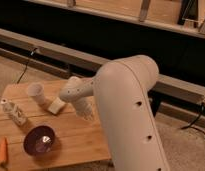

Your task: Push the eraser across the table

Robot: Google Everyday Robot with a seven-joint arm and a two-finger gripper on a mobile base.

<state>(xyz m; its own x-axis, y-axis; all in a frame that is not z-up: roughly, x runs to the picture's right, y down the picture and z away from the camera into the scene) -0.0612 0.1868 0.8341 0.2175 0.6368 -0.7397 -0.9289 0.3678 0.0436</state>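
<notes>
The eraser is the pale beige block lying on the table. The table (76,142) is low, with a light wooden plank top, and fills the lower left. My pale arm crosses the picture from the right and bends down over the table's right half. Its gripper (89,114) hangs just above the planks, to the right of the eraser, and it is shut. I see nothing held in it.
On the table stand a white cup (36,93) at the back, a patterned bottle (12,113) at the left, a purple bowl (41,141) near the front, and an orange carrot (2,151) at the left edge. A dark rail runs behind.
</notes>
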